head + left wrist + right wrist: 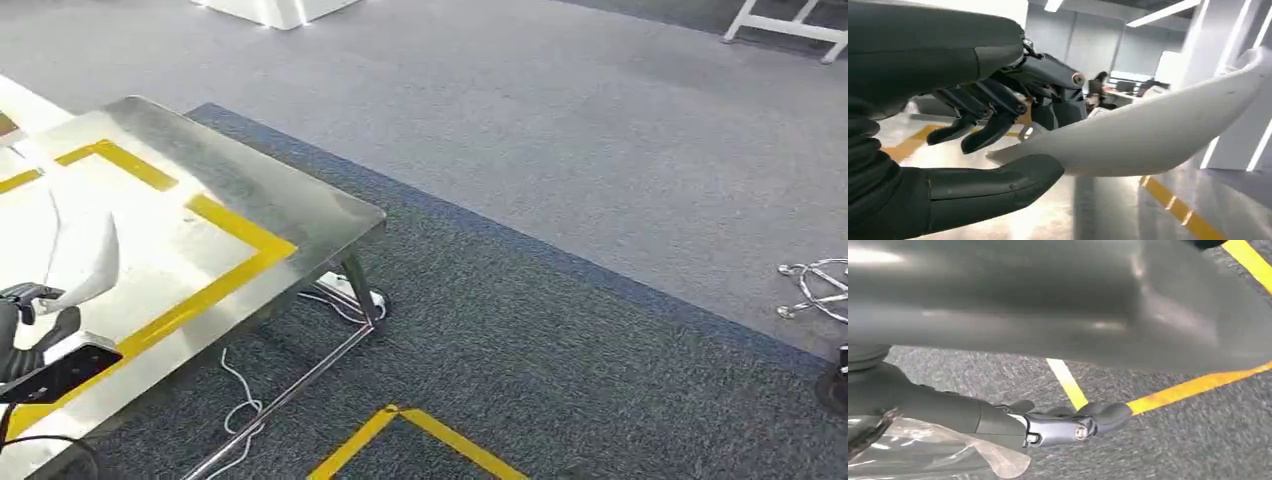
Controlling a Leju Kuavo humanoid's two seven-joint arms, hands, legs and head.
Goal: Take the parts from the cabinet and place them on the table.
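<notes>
White, curved and smooth, the part (1158, 135) is lying between the thumb and the dark fingers (983, 117) of your left hand (30, 335), which is gripping it above the steel desk (250, 190) with its yellow tape (225, 270). Your right hand (1048, 425) is hanging over grey carpet (1173, 440), fingers curled in, with clear plastic film (938, 452) beside it; you cannot tell whether it is gripping the film.
</notes>
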